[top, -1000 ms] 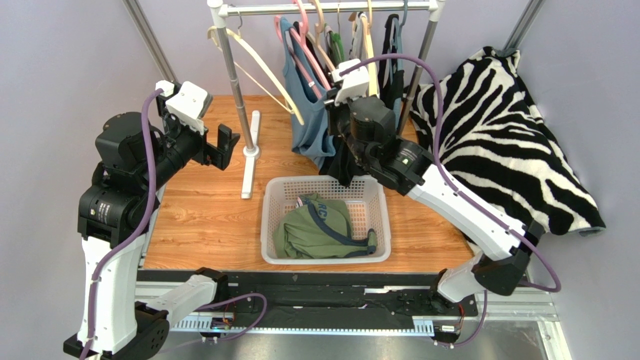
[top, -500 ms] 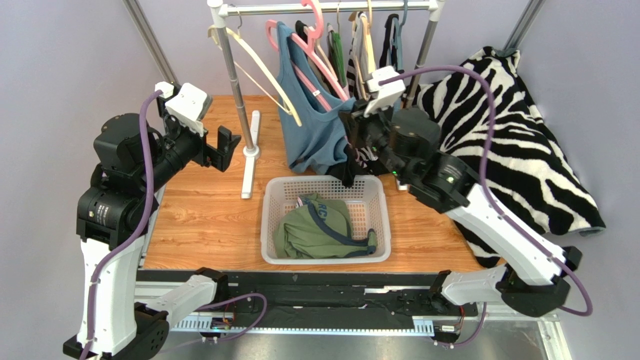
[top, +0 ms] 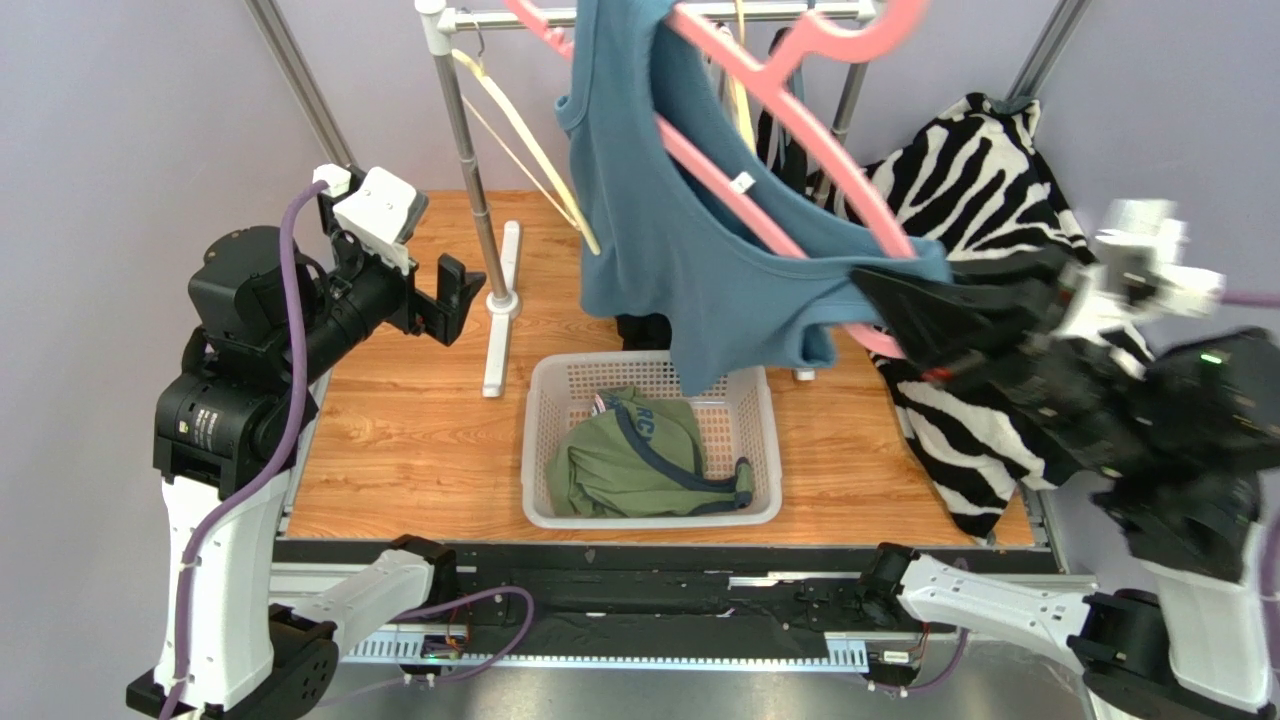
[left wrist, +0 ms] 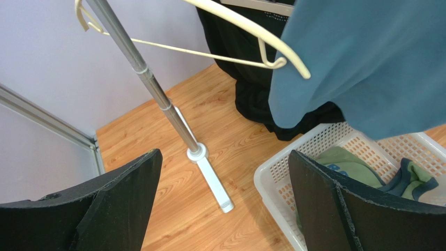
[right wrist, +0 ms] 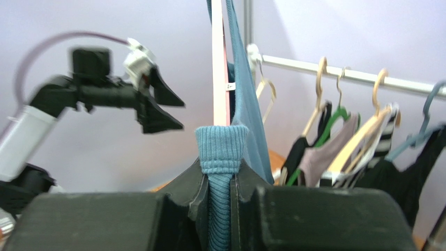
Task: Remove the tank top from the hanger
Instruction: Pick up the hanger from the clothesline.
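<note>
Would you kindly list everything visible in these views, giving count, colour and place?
tank top: one, blue, on the pink hanger, high over the basket
pink hanger: one, pink, tilted, inside the tank top
cream hanger: one, cream, bare, left end of the rack
rack: one, silver, back of the table
hanging clothes: several, mixed colours, on the rack's rail
basket: one, white, mid-table
garment: one, green with navy trim, in the basket
blanket: one, zebra-striped, right of the table
table: one, wood
left gripper: open, empty, left of the rack
right gripper: shut on the tank top's edge
</note>
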Robot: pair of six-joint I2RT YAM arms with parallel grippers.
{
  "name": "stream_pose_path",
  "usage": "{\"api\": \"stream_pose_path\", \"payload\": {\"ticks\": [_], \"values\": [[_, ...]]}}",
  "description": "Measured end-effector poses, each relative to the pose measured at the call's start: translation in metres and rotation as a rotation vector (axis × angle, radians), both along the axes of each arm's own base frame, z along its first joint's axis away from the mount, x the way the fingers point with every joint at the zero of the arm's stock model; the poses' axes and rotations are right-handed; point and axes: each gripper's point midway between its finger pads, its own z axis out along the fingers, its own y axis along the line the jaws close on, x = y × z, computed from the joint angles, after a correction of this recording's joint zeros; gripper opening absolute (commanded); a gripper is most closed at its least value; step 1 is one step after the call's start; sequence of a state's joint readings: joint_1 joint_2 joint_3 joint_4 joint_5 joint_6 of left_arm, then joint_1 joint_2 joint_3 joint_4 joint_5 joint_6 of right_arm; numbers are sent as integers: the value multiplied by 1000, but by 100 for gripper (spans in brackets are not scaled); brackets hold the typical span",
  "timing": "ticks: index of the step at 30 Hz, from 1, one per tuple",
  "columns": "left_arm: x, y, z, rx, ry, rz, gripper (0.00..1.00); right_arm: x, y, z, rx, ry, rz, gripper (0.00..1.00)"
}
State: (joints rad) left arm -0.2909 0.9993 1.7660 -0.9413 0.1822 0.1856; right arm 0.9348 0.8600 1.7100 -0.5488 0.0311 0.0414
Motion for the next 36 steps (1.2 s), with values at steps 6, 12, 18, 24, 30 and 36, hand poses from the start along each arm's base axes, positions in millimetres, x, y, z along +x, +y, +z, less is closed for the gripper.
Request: {"api": "stream_pose_path", "payload": {"ticks": [6,12,18,24,30,36], "values": [[-1,-2,0,-2,1,-12,99,-55,-42,45,104,-156,98,0],[-3,-5,-1,-4,4,-31,99,-66,-39,46,85,-177,149,0],[-12,-11,-2,9,1,-91,99,-50,-18,11,-39,-118,150,0],[-44,-28,-17,71,33,-280,99,-32,-6,-28,-175,-65,114,0],[-78,-32,-21,122,23,-399,99,-24,-2,-37,-236,-68,96,0],[-96,-33,-15,125,-10,-446,99,-25,-3,-25,-224,-99,90,0]]}}
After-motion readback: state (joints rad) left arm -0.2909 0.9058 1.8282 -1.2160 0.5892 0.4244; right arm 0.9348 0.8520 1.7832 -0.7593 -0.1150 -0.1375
